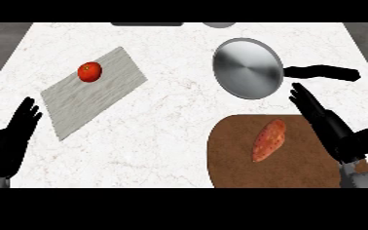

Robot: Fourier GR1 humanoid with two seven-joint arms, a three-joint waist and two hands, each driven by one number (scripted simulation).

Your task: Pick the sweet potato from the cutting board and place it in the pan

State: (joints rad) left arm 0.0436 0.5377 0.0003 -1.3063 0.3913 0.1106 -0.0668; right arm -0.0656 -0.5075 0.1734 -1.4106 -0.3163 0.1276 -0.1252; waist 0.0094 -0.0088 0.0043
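The sweet potato (268, 140) lies on the brown board (230, 161), not yet lifted, so the whole pick and the placing remain. Its long axis runs slightly tilted, broad end up-right toward the pan (248, 68), tapered end down-left. The right hand (321, 117) hovers beside it, fingers straight, holding nothing. The left hand (18, 134) rests open at the left edge.

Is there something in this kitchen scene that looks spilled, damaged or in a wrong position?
Nothing stands out. The sweet potato lies whole on the brown cutting board, the pan sits upright and empty, and the tomato rests on the grey mat. No spill shows.
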